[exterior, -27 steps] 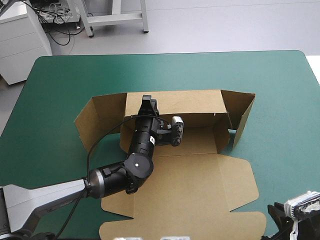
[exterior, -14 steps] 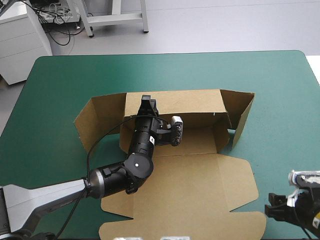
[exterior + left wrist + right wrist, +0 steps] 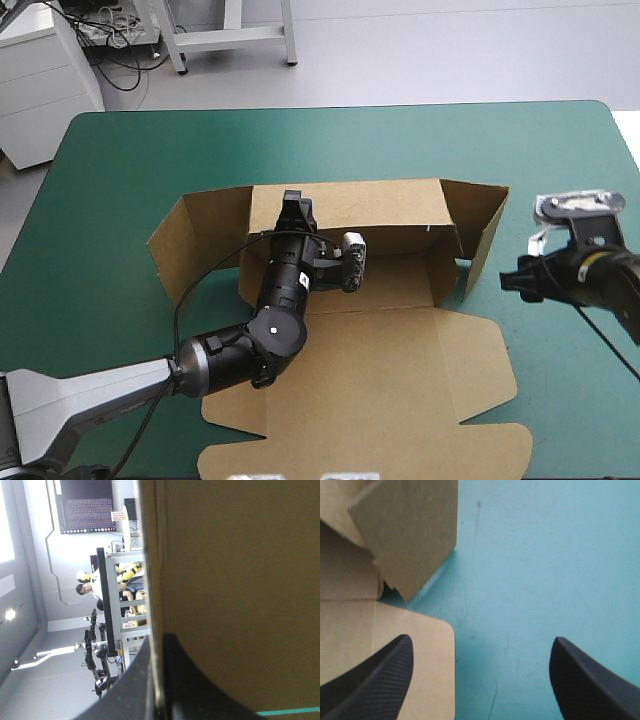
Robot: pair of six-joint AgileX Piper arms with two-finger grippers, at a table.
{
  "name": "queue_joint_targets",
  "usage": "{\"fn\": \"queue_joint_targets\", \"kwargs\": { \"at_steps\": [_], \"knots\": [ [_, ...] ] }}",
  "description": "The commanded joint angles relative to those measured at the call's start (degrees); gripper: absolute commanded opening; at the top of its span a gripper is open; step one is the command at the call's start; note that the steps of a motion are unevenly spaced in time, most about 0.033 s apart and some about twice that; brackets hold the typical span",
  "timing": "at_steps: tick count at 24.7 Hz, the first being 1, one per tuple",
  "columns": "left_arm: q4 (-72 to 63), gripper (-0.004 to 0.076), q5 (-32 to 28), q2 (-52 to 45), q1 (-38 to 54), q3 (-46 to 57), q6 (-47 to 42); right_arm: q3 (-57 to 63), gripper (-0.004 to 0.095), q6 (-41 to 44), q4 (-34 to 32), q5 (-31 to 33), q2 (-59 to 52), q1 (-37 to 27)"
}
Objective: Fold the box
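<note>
Overhead, the box (image 3: 380, 330) lies at the middle of the table's teal-green cover (image 3: 130, 170), a cut sheet of brown board partly raised. Its far wall (image 3: 380, 205) stands upright, a side flap (image 3: 190, 245) leans outward at the left end and another (image 3: 487, 235) at the right end, and the lid (image 3: 370, 390) lies flat toward the near edge. The left arm (image 3: 240, 355) reaches over the lid and the box floor from the near left, and the left gripper (image 3: 293, 205) sits at the top edge of the far wall, toward its left end. The right gripper (image 3: 518, 279) hangs above the cover just beside the right flap, apart from the board and turned toward the box. Along the left wrist, the wall's edge runs straight between the two black fingers (image 3: 200, 680), one on each face of the board, all but closed and pinching the sheet; brown board fills the side beyond one finger, and a thin strip of cover shows beside that finger's base. Along the right wrist, the two fingers stand wide apart with part of the lid and bare cover between them. The lid's rounded corner lies under one finger, and ahead of it the right flap stands up from the table, a sliver of cover showing between flap and lid corner. The other finger is over bare cover, well clear of the board.
</note>
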Motion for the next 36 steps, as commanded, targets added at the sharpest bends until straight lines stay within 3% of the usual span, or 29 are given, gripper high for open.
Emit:
{"fn": "queue_joint_targets", "kwargs": {
  "at_steps": [1, 6, 8, 10, 21, 36],
  "knots": [
    [4.4, -0.0032, 3.1, -2.7, -0.4, -1.5, -0.6, -9.6, 0.0697, -3.1, 0.2, -1.3, 5.9, -1.9],
    [5.9, -0.0032, 3.1, -2.7, -0.4, -1.5, -0.7, -21.7, 0.0697, -11.7, 11.0, 1.0, 15.6, -8.5],
    [7.0, -0.0032, 3.1, -2.7, -0.4, -1.6, -1.1, -31.2, 0.0697, -17.2, 20.4, 3.1, 22.7, -15.0],
    [7.0, -0.0032, 3.1, -2.7, -0.4, -1.6, -1.1, -35.0, 0.0697, -17.6, 22.7, 3.5, 26.0, -17.0],
    [7.0, -0.0032, 1.4, -2.7, -0.4, -1.6, -1.7, -50.1, 0.0697, -17.7, 25.4, 5.6, 45.5, -17.7],
    [7.0, -0.0032, 1.3, -2.7, -0.4, -1.6, -2.7, -42.8, 0.0697, -23.3, 28.2, 5.6, 44.1, -17.7]
  ]
}}
